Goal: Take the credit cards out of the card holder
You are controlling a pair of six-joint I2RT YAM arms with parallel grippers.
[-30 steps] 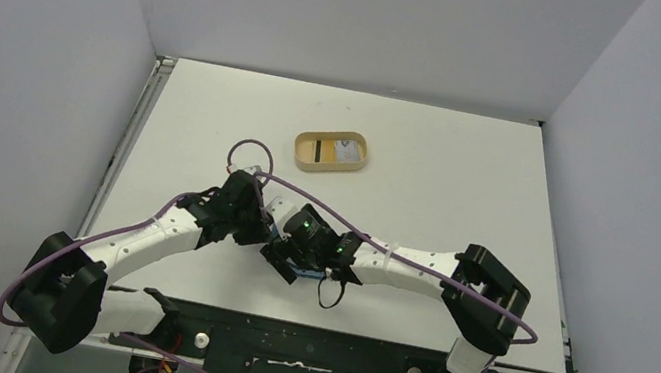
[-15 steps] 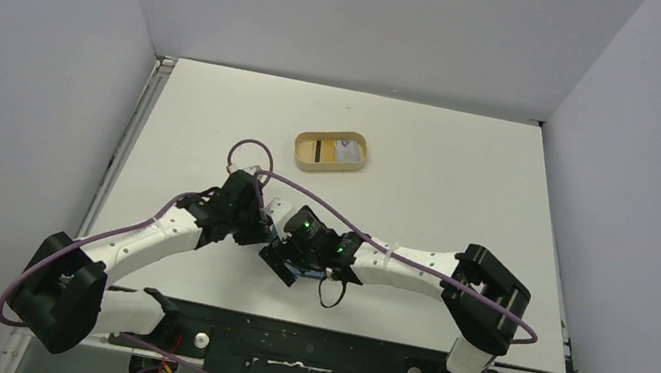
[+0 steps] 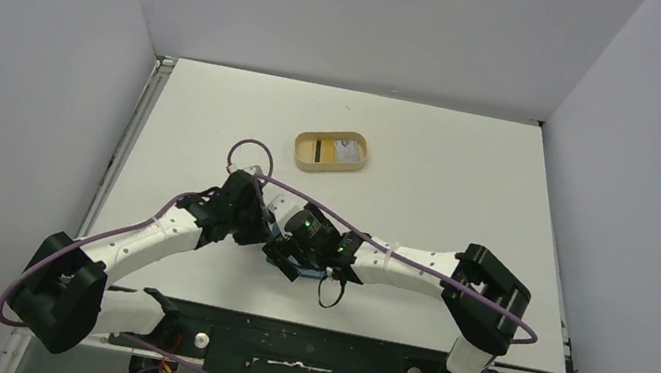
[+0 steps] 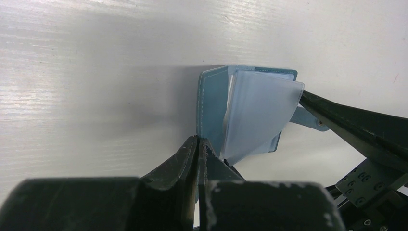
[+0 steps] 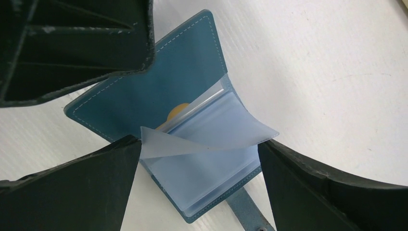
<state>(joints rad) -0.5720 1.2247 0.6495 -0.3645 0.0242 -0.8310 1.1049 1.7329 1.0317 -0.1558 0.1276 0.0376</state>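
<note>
The teal card holder lies open on the white table, its snap tab at the right edge. My left gripper is shut on its teal cover and also shows in the right wrist view. My right gripper is open, its fingers on either side of the pale blue sleeves. One curled sleeve leaf spans between its fingertips. A yellowish card edge peeks out from behind the sleeves. In the top view both grippers meet over the holder and hide it.
A tan oval tray stands toward the back of the table with a striped card in it. A purple cable loops above the left wrist. The side walls rise close to the table edges.
The two grippers have stayed together over the card holder, with only a very slight shift of the right gripper. Nothing was taken or let go.
</note>
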